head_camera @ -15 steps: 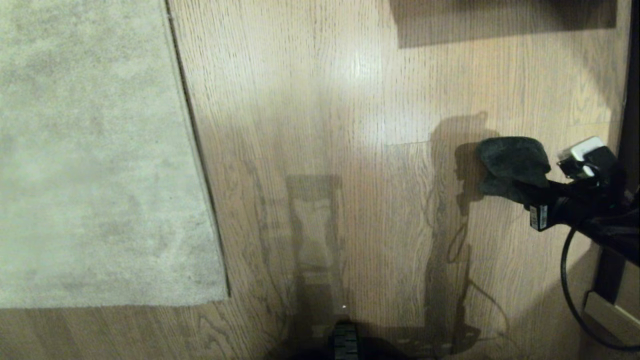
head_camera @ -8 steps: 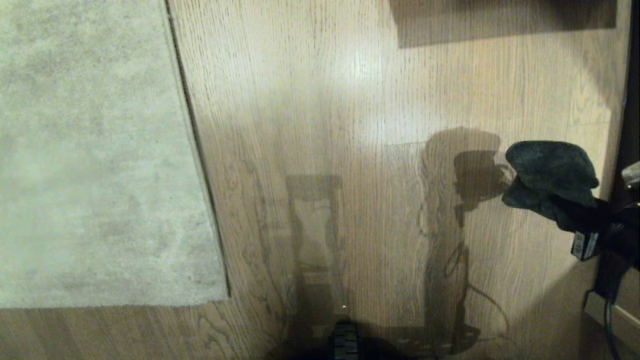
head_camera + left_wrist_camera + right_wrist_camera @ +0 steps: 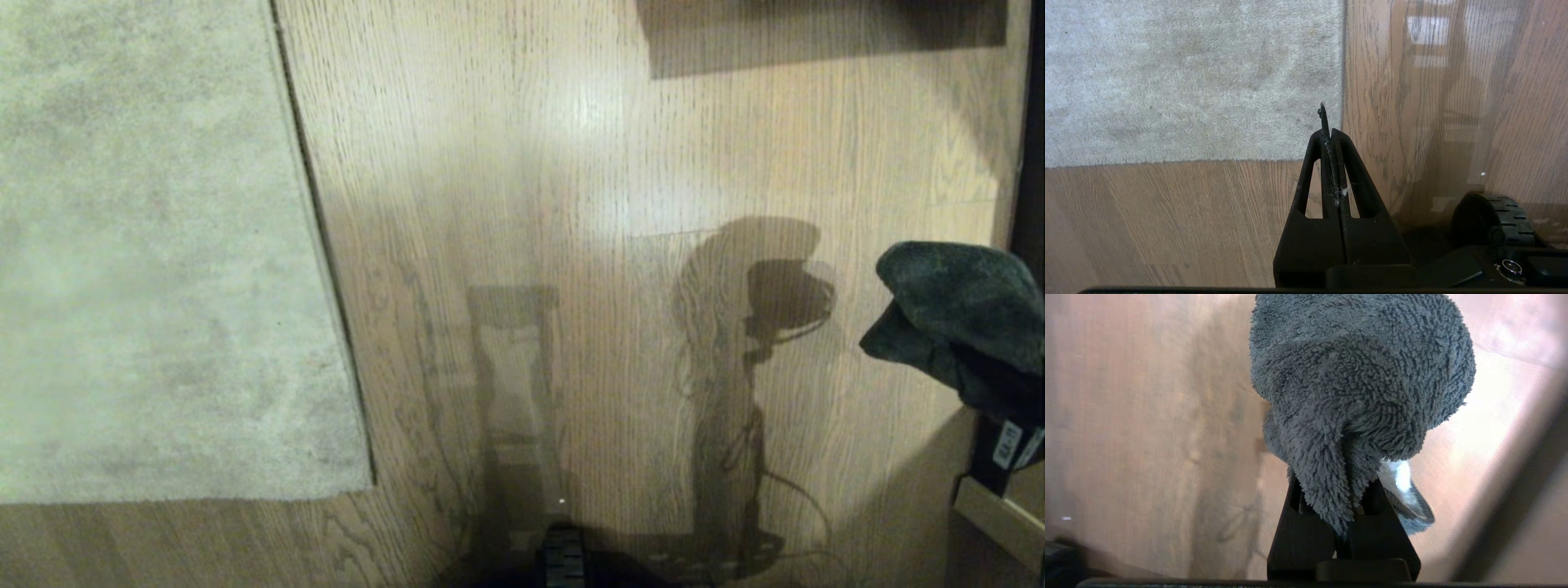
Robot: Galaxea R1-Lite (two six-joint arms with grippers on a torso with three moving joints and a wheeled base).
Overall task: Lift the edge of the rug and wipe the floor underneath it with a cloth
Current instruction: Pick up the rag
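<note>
— Rug edge [image 3: 322,245] runs down the left third of the head view, lying flat on the floor [image 3: 571,163]. Nothing is lifting it?

— No. The left gripper [image 3: 1331,134] hangs near the rug's corner, jaws pressed together on nothing.

— And the cloth [image 3: 955,318]?

— Far right of the frame, bunched in the right gripper [image 3: 1343,514], whose jaws pinch only a small tuft. That fuzzy wad could slip free mid-swing, or the wipe could land on open floor, well apart from the rug.
</note>
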